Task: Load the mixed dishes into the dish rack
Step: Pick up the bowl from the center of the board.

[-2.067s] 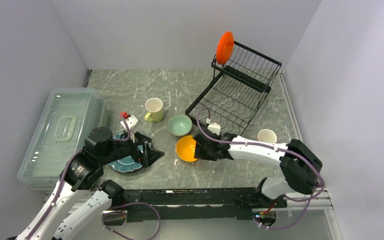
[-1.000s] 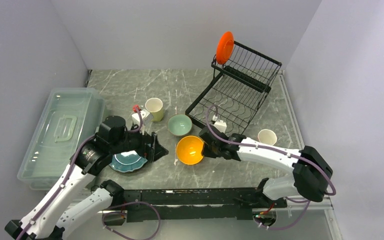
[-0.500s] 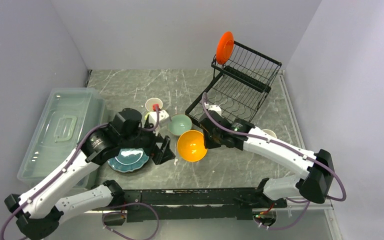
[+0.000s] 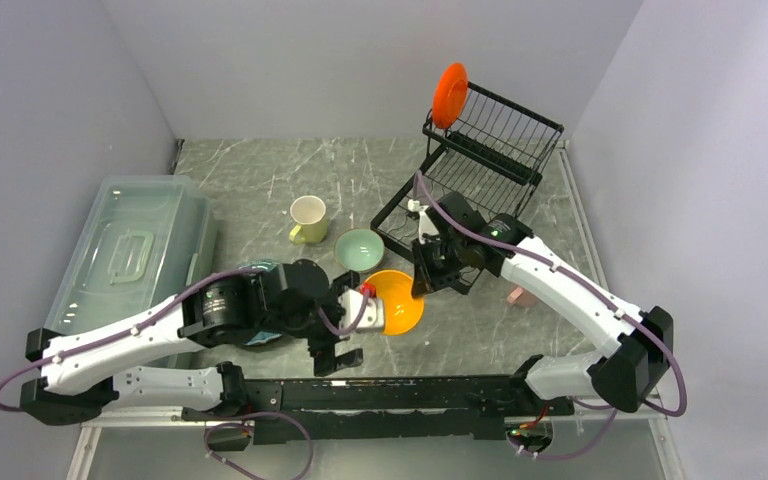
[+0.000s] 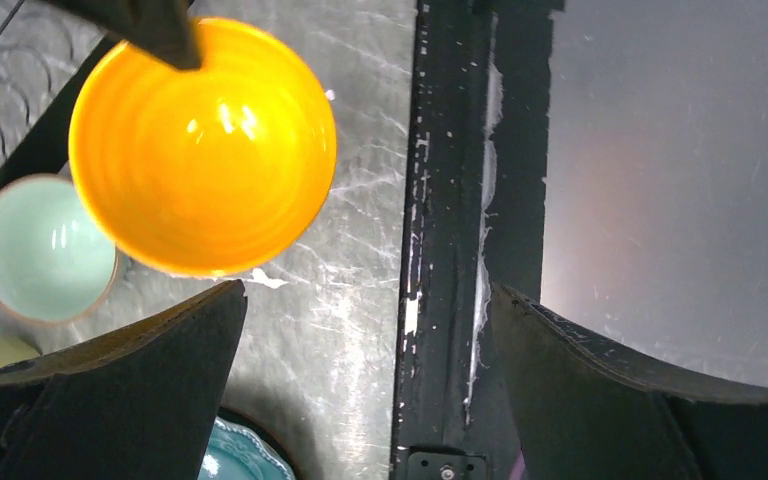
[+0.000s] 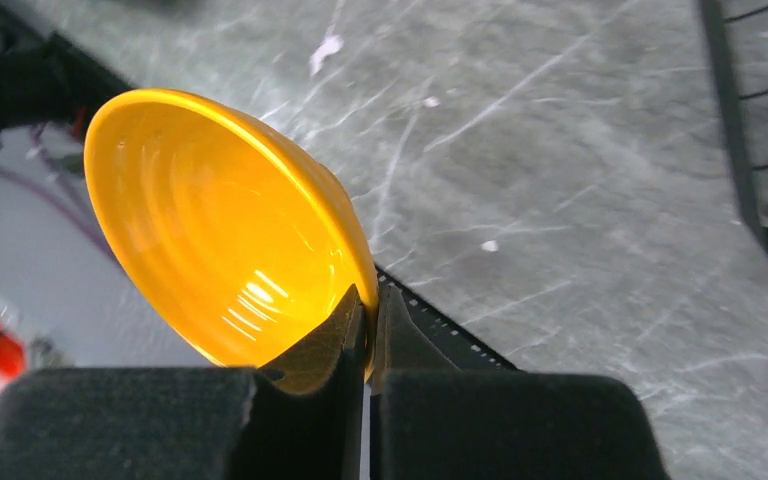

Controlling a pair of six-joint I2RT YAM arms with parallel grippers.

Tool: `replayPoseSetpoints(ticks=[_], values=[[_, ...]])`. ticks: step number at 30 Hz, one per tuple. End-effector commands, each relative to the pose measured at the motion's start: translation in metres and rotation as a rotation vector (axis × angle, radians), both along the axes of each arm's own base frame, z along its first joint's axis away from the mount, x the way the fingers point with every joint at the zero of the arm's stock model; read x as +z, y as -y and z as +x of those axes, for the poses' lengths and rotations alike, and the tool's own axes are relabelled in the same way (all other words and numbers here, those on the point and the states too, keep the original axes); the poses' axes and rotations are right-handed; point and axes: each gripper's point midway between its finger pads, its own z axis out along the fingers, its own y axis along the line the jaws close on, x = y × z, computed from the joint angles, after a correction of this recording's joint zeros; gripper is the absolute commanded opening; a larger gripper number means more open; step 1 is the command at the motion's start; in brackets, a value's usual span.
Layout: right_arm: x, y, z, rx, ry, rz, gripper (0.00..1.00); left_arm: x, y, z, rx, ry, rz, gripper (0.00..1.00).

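Observation:
My right gripper (image 4: 422, 284) is shut on the rim of the orange-yellow bowl (image 4: 397, 301), which hangs tilted above the table, just in front of the black dish rack (image 4: 480, 170). In the right wrist view the fingertips (image 6: 352, 322) pinch the bowl (image 6: 210, 230) wall between them. The left gripper (image 4: 332, 350) is open and empty near the table's front edge, left of the bowl (image 5: 200, 145). A small orange-red plate (image 4: 450, 93) stands in the rack's upper tier. On the table are a pale green bowl (image 4: 360, 248), a pale yellow mug (image 4: 307, 218), a pink mug (image 4: 520, 297) and a teal plate (image 5: 245, 455), mostly hidden under the left arm.
A clear lidded plastic bin (image 4: 125, 270) fills the left side of the table. The black mounting rail (image 5: 445, 300) runs along the near edge under the left gripper. Grey walls close in on both sides and at the back.
The right arm has raised its wrist toward the rack, keeping hold of the tilted orange-yellow bowl. The left arm has swung right from over the teal plate to the front edge, still open.

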Motion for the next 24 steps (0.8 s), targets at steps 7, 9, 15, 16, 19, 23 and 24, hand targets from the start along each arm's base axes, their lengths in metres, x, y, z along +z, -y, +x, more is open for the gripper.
replayPoseSetpoints(ticks=[7,9,15,16,19,23,24], values=[[0.027,-0.040,-0.056,0.342,-0.189,0.331,0.00,0.022,0.014,-0.038,-0.350,0.199,-0.006,0.99],[0.029,-0.043,-0.062,0.370,-0.217,0.358,0.00,0.035,0.013,-0.042,-0.378,0.224,-0.074,0.98],[0.039,-0.050,-0.076,0.433,-0.283,0.456,0.00,0.056,0.000,-0.060,-0.445,0.192,-0.130,0.91],[0.041,-0.051,-0.077,0.442,-0.286,0.465,0.00,0.055,0.000,-0.061,-0.450,0.183,-0.121,0.88],[0.042,-0.051,-0.079,0.456,-0.300,0.472,0.00,0.046,-0.001,-0.061,-0.458,0.165,-0.075,0.81],[0.048,-0.055,-0.079,0.462,-0.309,0.498,0.00,0.037,0.001,-0.064,-0.478,0.155,-0.065,0.74],[0.050,-0.055,-0.080,0.464,-0.309,0.502,0.00,0.036,0.001,-0.065,-0.483,0.154,-0.066,0.72]])
